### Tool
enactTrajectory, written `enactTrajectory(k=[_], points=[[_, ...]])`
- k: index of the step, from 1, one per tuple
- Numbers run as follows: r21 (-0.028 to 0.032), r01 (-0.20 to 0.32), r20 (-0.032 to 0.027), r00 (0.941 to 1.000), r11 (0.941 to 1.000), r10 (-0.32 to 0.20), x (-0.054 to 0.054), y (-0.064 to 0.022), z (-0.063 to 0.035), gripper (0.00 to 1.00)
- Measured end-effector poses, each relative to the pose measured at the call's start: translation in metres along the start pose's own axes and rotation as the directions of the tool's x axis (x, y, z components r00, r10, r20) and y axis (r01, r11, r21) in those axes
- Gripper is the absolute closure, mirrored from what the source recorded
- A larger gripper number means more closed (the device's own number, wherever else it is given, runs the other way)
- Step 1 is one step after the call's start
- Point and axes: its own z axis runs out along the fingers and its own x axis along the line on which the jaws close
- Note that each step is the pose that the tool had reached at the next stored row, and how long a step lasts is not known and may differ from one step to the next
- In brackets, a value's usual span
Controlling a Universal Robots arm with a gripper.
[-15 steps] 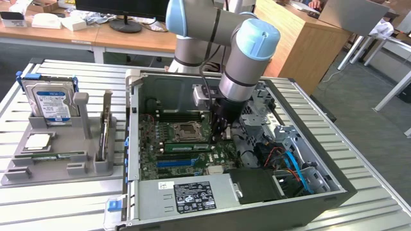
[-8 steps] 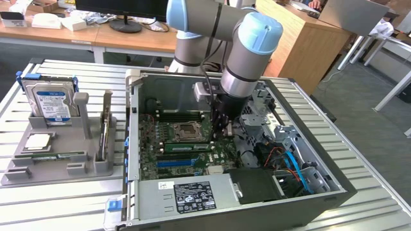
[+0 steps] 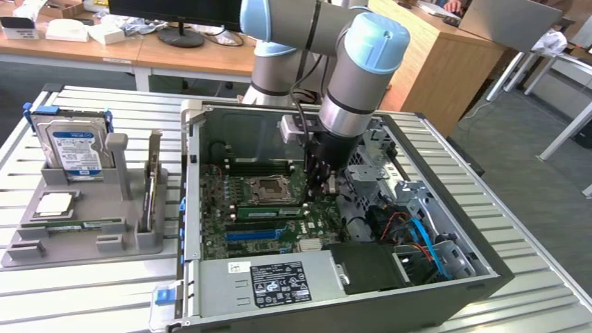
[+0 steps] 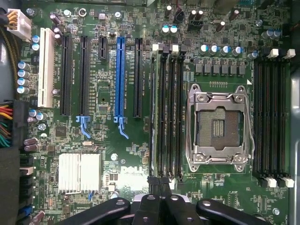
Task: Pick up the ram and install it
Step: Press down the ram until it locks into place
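Note:
The ram [image 3: 270, 212] is a green stick standing on edge in a memory slot of the motherboard [image 3: 242, 191], just in front of the CPU socket [image 3: 266, 186]. In the wrist view the ram [image 4: 153, 112] shows edge-on in the slot farthest from the socket [image 4: 219, 126]. My gripper [image 3: 324, 189] reaches down into the open case and hovers close above the stick's end on the exterior view's right. Its two black fingers [image 4: 153, 183] are pressed together, shut, with nothing between them, right over one end of the memory slots.
The open computer case [image 3: 444, 208] surrounds the arm with drive cages and cables at the exterior view's right. A grey fixture [image 3: 83, 239] on the exterior view's left holds a blue hard drive [image 3: 74, 149] and a processor [image 3: 54, 203]. A blue expansion slot [image 4: 120, 75] lies beside the memory slots.

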Motion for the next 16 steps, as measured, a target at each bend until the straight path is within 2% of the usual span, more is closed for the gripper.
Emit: enactTrajectory(k=[3,6,16], points=[[-0.0001,0.0,-0.0001,1.0,1.0,0.0,0.0,0.0001,-0.0001,0.9],[-0.0001,0.0,-0.0002,1.0,1.0,0.0,0.0,0.0039,0.0,0.9],[0.0012,0.0,0.0001,1.0,1.0,0.0,0.0,0.028,0.0008,0.9]])
